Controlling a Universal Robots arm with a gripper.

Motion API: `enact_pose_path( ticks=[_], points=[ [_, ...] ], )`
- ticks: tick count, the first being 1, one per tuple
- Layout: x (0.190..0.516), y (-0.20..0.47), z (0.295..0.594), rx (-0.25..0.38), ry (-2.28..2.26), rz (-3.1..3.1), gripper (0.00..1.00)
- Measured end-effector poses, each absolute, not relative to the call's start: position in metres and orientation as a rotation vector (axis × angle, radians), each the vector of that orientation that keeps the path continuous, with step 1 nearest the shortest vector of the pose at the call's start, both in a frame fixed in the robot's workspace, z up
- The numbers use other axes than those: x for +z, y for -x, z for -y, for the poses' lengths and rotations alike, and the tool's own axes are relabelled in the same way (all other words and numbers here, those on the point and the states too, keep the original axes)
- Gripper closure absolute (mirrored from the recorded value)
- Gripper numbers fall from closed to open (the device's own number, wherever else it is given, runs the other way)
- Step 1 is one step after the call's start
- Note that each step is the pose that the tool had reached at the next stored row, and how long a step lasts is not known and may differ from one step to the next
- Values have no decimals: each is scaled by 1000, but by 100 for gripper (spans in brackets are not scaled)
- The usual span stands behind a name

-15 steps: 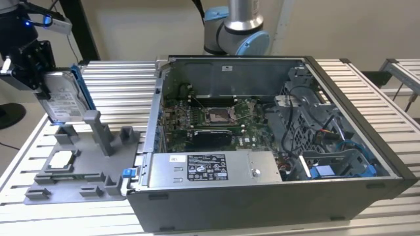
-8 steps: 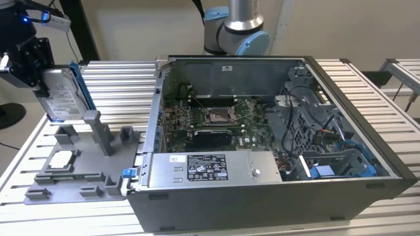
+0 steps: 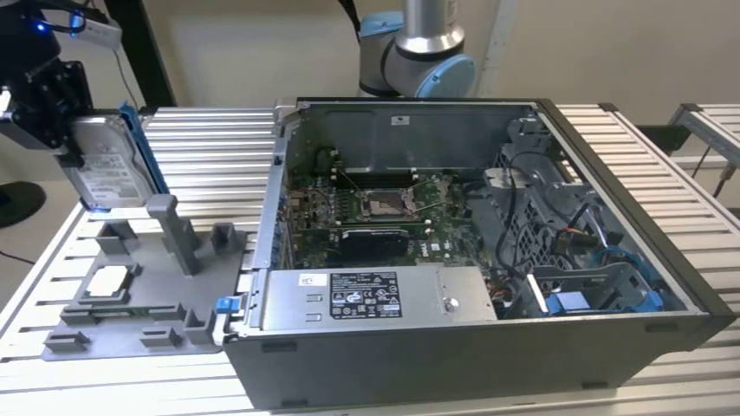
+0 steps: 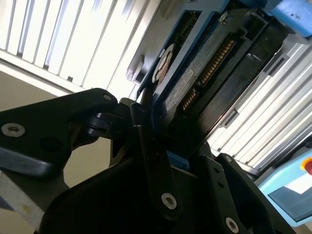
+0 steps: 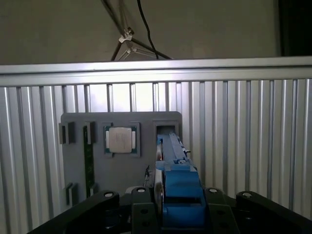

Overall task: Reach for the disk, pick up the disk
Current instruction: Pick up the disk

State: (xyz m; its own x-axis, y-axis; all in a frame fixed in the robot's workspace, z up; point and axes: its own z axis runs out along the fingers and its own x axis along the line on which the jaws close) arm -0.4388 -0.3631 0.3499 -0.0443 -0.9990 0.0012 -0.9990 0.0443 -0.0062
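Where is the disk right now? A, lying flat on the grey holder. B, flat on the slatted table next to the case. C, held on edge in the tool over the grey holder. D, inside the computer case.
C: in the exterior view the tool is shut on the disk, which stands on edge over the grey holder.

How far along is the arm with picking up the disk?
Done: the reach. The gripper is shut on the disk, clamping its blue-bracketed edges. In hand: the lift. The disk hangs upright over the grey fixture at the exterior view's left, its lower edge close to the fixture's posts. Left: I cannot tell whether the disk is fully clear of its slot.
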Motion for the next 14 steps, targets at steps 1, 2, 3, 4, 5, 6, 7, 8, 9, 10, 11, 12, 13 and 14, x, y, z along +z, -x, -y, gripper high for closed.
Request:
enact_pose_path(
  ticks=[1,2,3,4,5,6,7,8,9,10,11,12,13,14],
  points=[
    [351,439,363,-8,2169,-2268,100],
    [352,439,363,-8,2169,-2268,100],
    [353,439,363,-8,2169,-2268,100],
    [353,439,363,-8,2169,-2268,100],
    [354,439,363,-8,2169,-2268,100],
    [355,439,363,-8,2169,-2268,100],
    [356,439,363,-8,2169,-2268,100],
    [356,439,363,-8,2169,-2268,100],
    [357,439,363,-8,2169,-2267,100],
    [357,439,363,-8,2169,-2267,100],
    [358,439,363,-8,2169,-2268,100],
    [359,439,363,-8,2169,-2268,100],
    [359,439,363,-8,2169,-2268,100],
    [360,439,363,-8,2169,-2268,100]
  ],
)
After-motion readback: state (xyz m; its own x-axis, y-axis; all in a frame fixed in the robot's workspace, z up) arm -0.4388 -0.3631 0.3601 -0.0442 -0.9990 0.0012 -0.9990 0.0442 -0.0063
